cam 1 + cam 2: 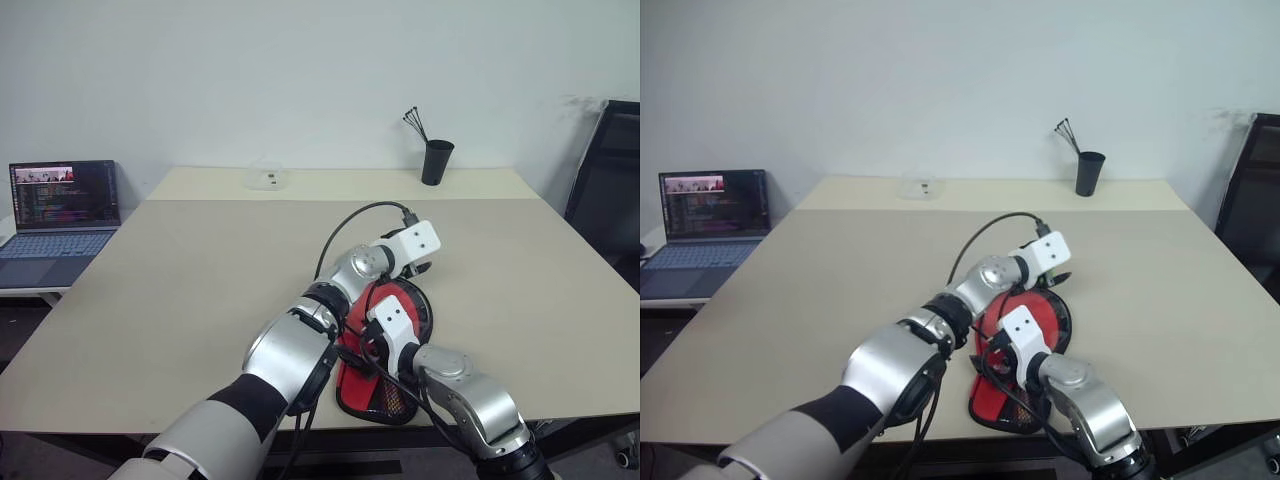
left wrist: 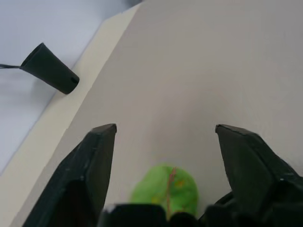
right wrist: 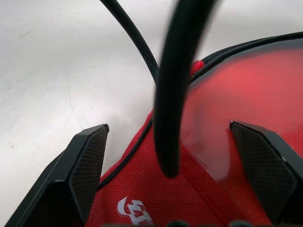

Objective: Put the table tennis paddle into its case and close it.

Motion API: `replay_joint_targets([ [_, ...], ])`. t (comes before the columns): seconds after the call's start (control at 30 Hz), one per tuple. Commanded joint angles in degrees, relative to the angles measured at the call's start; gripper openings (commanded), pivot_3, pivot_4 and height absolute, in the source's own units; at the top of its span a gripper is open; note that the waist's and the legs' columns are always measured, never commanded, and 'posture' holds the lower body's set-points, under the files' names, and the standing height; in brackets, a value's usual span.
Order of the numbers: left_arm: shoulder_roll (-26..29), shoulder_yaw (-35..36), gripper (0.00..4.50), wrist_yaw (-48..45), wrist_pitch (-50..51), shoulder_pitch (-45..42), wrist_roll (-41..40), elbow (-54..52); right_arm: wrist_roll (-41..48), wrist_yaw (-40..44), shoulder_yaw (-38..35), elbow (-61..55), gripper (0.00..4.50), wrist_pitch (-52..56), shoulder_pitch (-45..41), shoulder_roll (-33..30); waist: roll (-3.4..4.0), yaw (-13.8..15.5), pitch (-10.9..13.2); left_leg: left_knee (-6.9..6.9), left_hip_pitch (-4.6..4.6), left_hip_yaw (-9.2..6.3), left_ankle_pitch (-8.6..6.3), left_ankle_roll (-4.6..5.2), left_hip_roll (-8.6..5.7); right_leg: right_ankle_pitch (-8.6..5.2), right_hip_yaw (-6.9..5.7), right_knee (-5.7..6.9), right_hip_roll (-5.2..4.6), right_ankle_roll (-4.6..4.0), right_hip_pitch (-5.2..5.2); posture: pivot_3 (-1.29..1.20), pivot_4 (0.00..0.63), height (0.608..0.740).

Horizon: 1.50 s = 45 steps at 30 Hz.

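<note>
2 arms cover much of the case (image 1: 385, 385), which lies at the desk's (image 1: 200, 290) near edge with its red mesh side up. Inside its open mouth shows the table tennis paddle's (image 3: 246, 94) red face, its handle hidden. Right fingers (image 3: 90, 156) stand wide over the case, holding nothing; a black cable (image 3: 177, 85) crosses in front. Left fingers (image 2: 97, 156) are spread wide above the yellow-green ball (image 2: 165, 189). Farther off, near the far edge, stands a black cup (image 1: 436, 161).

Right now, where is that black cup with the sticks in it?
The black cup stands at the table's far edge by the wall, right of centre in the head views, well beyond the red case.
</note>
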Motion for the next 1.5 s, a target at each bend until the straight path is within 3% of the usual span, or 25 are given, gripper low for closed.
replay_joint_targets([
  [0.03,2.49,4.25,3.45,-3.29,-2.86,0.26,-5.08,-3.63,2.22,1.46,-0.96,0.88,4.5,4.08,1.38,-0.97,0.0,0.01,0.0,0.0,0.0,-0.01,0.0,0.0,0.0,0.0,-0.01,0.01,0.0,0.0,0.0,0.0,0.15,0.74],
  [0.17,6.13,9.32,3.45,-12.34,-5.06,2.54,-11.92,-6.43,5.61,4.26,-3.82,-4.18,4.5,5.71,1.55,-3.51,0.0,0.04,0.0,0.0,-0.01,0.01,0.0,0.0,0.0,0.0,-0.01,0.02,0.0,0.0,-0.01,0.0,0.15,0.74],
  [0.27,9.94,12.98,3.45,-24.98,-4.42,7.21,-18.96,-11.8,9.84,7.83,-8.18,-8.14,4.5,6.35,0.85,-7.05,0.02,-0.01,0.01,0.0,-0.02,0.04,0.0,0.0,0.0,0.0,0.0,0.03,0.0,-0.01,-0.02,0.0,0.15,0.74],
  [0.33,12.66,14.73,3.45,-31.96,-1.31,10.94,-23.36,-16.86,12.62,9.97,-11.6,-8.63,4.5,6.34,-0.79,-9.21,0.05,-0.18,0.04,0.01,-0.02,0.04,0.0,-0.01,0.02,0.0,-0.01,0.05,0.02,-0.01,-0.04,0.0,0.15,0.74],
  [0.47,18.8,15.91,3.45,-37.41,5.88,19.61,-28.47,-29.36,17.19,12.55,-18.96,-3.52,4.5,6.59,-6.16,-12.23,0.07,-0.99,0.06,0.02,0.02,0.03,0.01,-0.01,0.06,0.0,0.05,0.15,0.06,-0.02,-0.06,0.0,0.15,0.74],
  [0.6,23.18,16.25,3.45,-39.3,14.81,27.12,-32.75,-42.08,16.4,12.21,-21.45,4.14,4.5,3.49,-10.49,-14.15,0.07,-1.01,0.06,0.02,0.01,-0.04,0.01,0.0,0.08,0.0,0.12,0.15,0.06,-0.02,-0.04,0.0,0.15,0.74],
  [0.8,30.46,19.1,3.45,-37.68,29.95,41.77,-40.75,-64.28,10.83,11.2,-20.78,25.83,4.5,-7.2,-18.18,-13.96,0.1,-1.23,0.07,0.01,0.05,0.03,0.01,0.0,0.1,0.0,0.26,0.17,0.06,-0.03,-0.06,0.0,0.15,0.74],
  [1.07,32.5,19.5,3.45,-32.26,36.38,50.44,-44.05,-76.7,7.59,11.8,-21.14,50.65,4.5,-20.21,-26.6,-7.99,0.12,-0.95,0.09,0.04,0.06,0.04,0.01,0.0,0.1,0.0,0.29,0.21,0.06,-0.04,-0.04,0.0,0.15,0.74],
  [1.23,33.49,19.35,3.45,-30.58,37.74,51.79,-45.07,-79.26,6.12,15.35,-19.75,59.44,4.5,-24.39,-28.93,-6.99,0.13,-1.02,0.09,0.02,0.05,0.03,0.01,0.0,0.12,0.01,0.3,0.19,0.06,-0.05,-0.05,0.0,0.15,0.74],
  [1.33,34.17,19.43,3.49,-30.25,38.01,51.96,-45.45,-79.65,5.27,17.96,-19.29,62.57,3.91,-26.31,-29.88,-6.84,0.13,-1.07,0.09,0.03,0.16,0.06,0.01,0.0,0.12,0.01,0.33,0.26,0.06,-0.05,0.0,0.0,0.15,0.74],
  [1.5,35.14,19.13,3.49,-29.96,38.34,52.17,-46.03,-80.18,5.21,22.04,-18.61,62.84,2.13,-27.21,-30.19,-5.63,0.13,-1.19,0.1,0.01,0.18,0.07,0.01,0.0,0.15,0.0,0.34,0.27,0.09,-0.06,-0.01,0.0,0.15,0.74],
])
